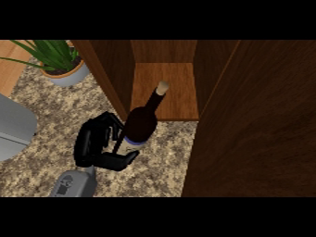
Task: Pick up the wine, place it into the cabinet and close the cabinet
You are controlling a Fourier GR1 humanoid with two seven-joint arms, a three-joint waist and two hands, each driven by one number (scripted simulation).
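The wine bottle (142, 121) is held over the speckled stone worktop (58, 115) just in front of the open wooden cabinet (164, 90), close to the front edge of the cabinet's shelf. It is dark glass with a pale cap at the top of its neck, and it leans a little, so that the neck and cap show over the shelf boards while the base sits lower in the head view, on the worktop side. A light band rings the bottle near its base.

Only one hand (100, 146) shows, black, on a grey forearm that comes up from the lower edge of the view, left of centre; which of the robot's hands it is I cannot say for sure, though it looks like the left. Its fingers are curled round the lower part of the bottle from the left side, with the thumb near the base, so it is holding the wine.

The cabinet door (263, 120) is swung open and fills the right side of the view as a large dark wooden panel.

A potted plant (59, 62) with long green leaves in a pale pot stands toward the far left corner of the worktop. A grey rounded appliance (3, 127) sits at the left edge
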